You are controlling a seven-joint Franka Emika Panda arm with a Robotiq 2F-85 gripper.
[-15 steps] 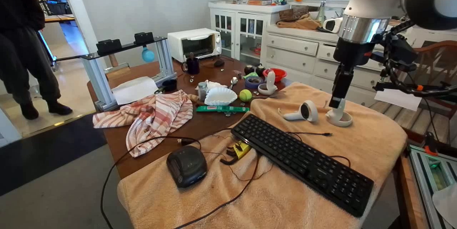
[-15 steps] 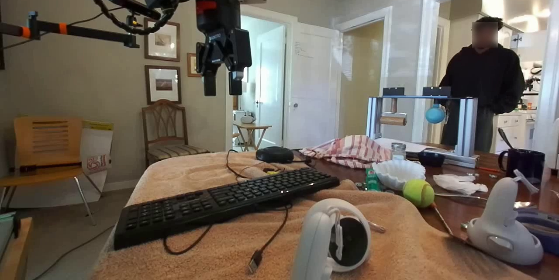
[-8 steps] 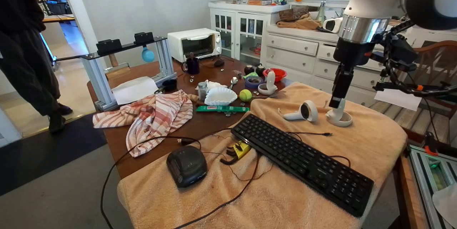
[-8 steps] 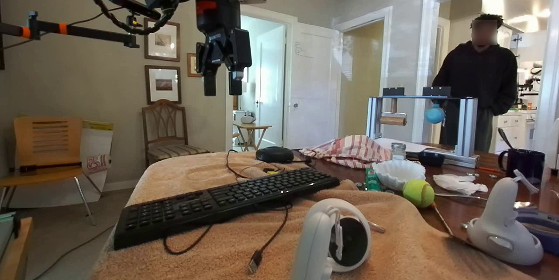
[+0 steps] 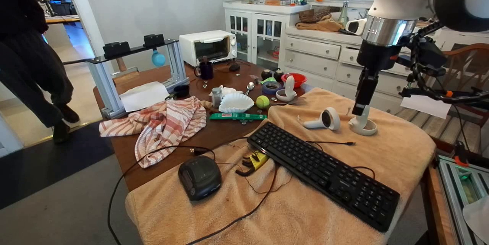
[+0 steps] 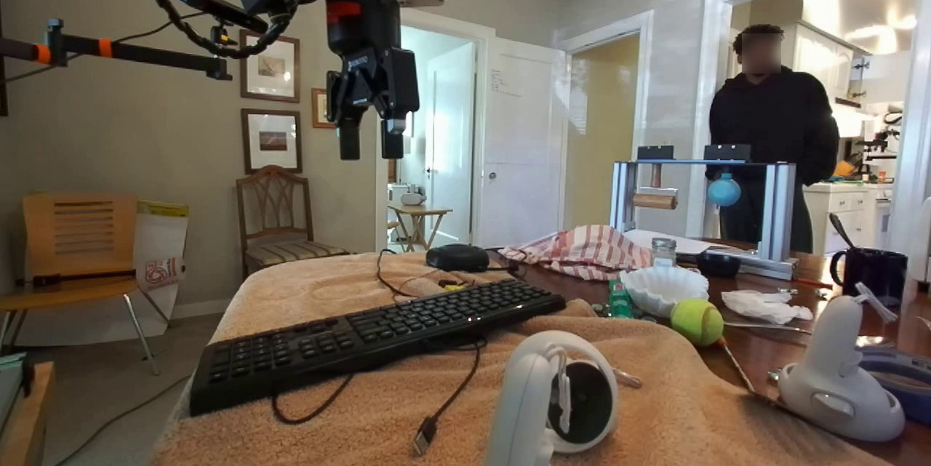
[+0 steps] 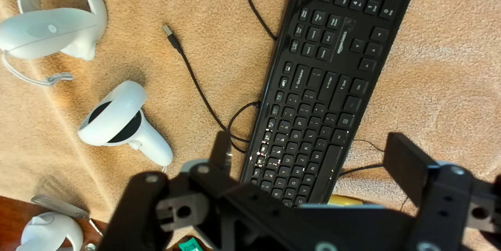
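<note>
The pincer [image 6: 372, 146] points down, its two fingers [image 6: 350, 140] spread wide, well above a black keyboard [image 7: 321, 82]. In the wrist view the keyboard runs aslant through the gap between the fingers; it lies keys up on a tan towel [image 5: 298, 218], which covers part of the dark wooden surface [image 5: 225, 132]. Just beside its end opposite the number pad lies a yellow and black tool [image 5: 258, 159], with a black device [image 5: 199, 178] farther out on the towel. Along the function-key edge lie a cable [image 7: 173, 41] ending in a plug and a white controller [image 7: 113, 121]; a second controller [image 7: 51, 33] stands ring down beyond. On the bare wood, a fluted bowl [image 5: 236, 103] sits between a striped cloth [image 5: 168, 122] and a tennis ball [image 5: 262, 102]. A person [image 6: 774, 124] stands behind a metal frame [image 6: 780, 215].
</note>
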